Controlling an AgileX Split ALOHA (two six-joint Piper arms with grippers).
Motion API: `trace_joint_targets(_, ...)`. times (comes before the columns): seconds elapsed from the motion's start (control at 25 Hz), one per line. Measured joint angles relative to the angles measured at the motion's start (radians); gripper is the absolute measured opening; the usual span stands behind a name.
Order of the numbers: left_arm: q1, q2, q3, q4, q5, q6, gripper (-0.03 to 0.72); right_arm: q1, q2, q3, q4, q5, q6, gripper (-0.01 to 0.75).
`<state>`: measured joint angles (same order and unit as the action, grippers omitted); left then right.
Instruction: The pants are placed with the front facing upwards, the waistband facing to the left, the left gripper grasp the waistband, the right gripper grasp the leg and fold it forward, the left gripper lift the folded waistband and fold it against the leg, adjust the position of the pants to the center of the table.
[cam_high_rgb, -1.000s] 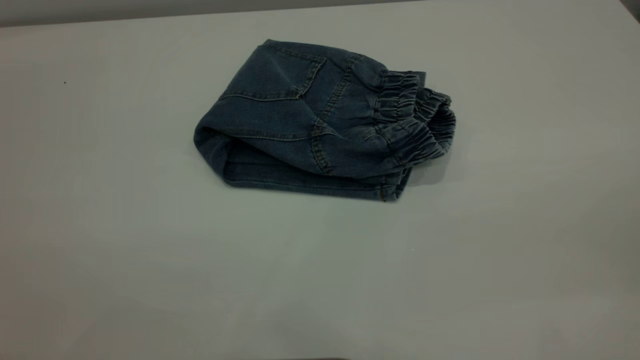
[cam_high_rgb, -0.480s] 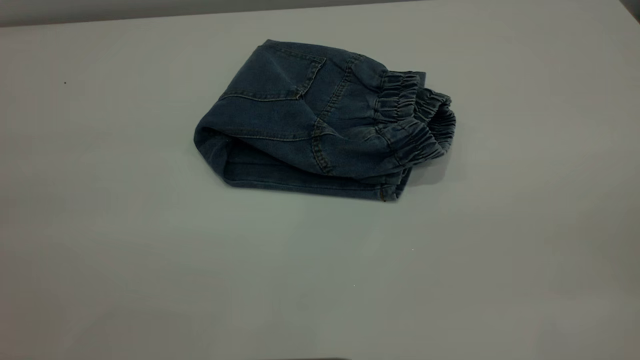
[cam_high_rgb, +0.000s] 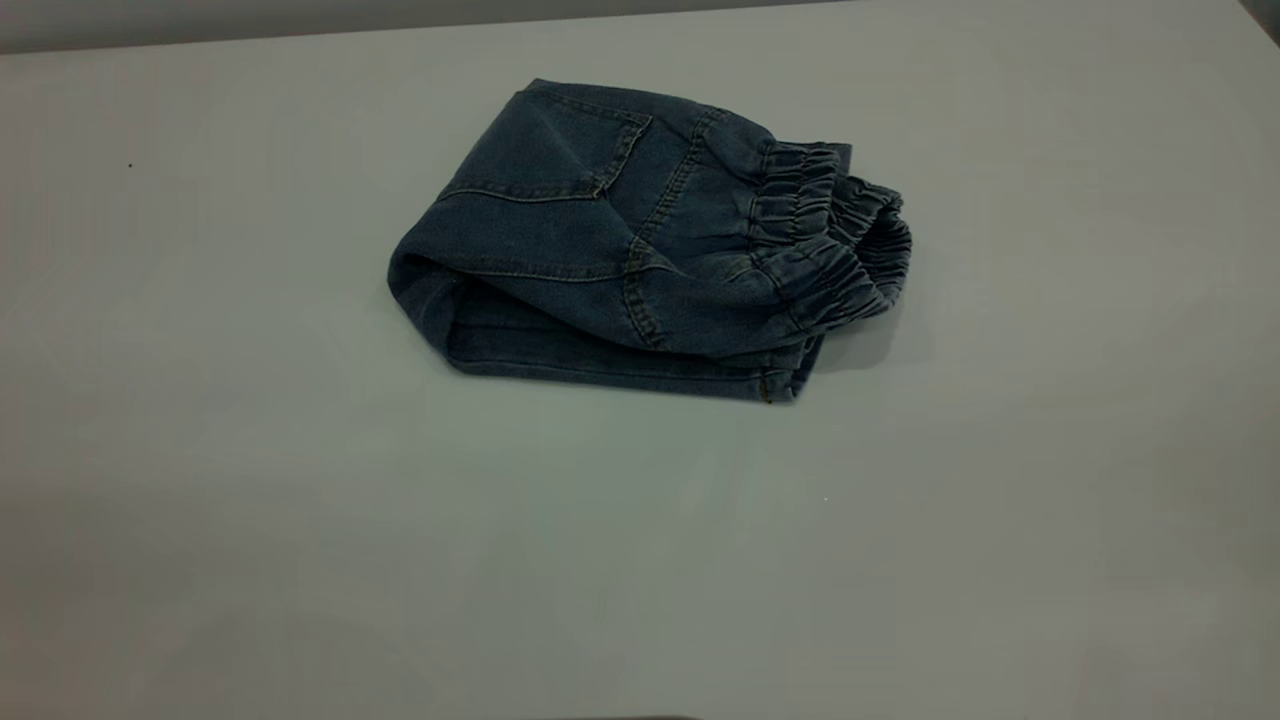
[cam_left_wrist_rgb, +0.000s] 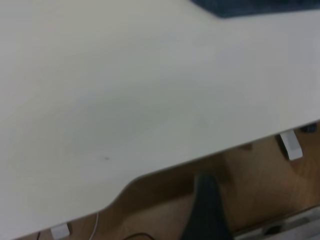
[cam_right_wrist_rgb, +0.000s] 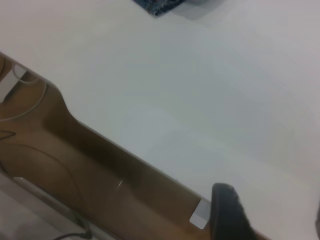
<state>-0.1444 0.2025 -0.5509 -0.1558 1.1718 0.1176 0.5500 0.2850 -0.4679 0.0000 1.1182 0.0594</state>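
Only a dark blur of the left pincer (cam_left_wrist_rgb: 207, 210) was seen, held off the bench's (cam_high_rgb: 300, 520) near edge, well apart from the cloth; whether it was apart or together could not be told. The same was true of the right pincer (cam_right_wrist_rgb: 227, 215), held over the other stretch of that edge, its state likewise not to be told. Nothing was gripped by either.

Out on the bench, the pants (cam_high_rgb: 640, 240) were found folded into a compact bundle, lying roughly mid-bench, a little towards the far side. The waistband (cam_high_rgb: 830, 230) was laid over the legs at the bundle's right end, puffed up rather than flat, with the patch pocket (cam_high_rgb: 560, 150) turned upward.

The folds were judged done, with only centring possibly left. The denim was judged soft, light and floppy, yet thick enough to spring open where stacked. If a nudge were wanted, the ruched waistband would be the surest place to be taken, since its bulk gives purchase; the whole stack would need to be pinched or slid together, or the top layer might be peeled off.
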Motion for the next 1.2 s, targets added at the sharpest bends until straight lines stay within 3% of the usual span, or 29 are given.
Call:
trace_joint_targets(0.56,0.0,-0.012,0.057,0.005,-0.041,0.034,0.496,-0.022,-0.02,0.0,0.007,0.001,0.0,0.309)
trace_joint_targets(0.92,0.0,-0.012,0.057,0.003,-0.044,0.037,0.496,-0.397,-0.205,0.0,0.008,0.006,0.0,0.309)
trace_joint_targets(1.08,0.0,-0.016,0.057,0.003,-0.044,0.037,0.496,-0.465,-0.29,0.0,0.008,0.013,0.0,0.309)
trace_joint_targets(1.2,0.049,-0.045,0.057,0.001,-0.044,0.038,0.496,-0.473,-0.292,0.0,0.008,0.013,0.0,0.304)
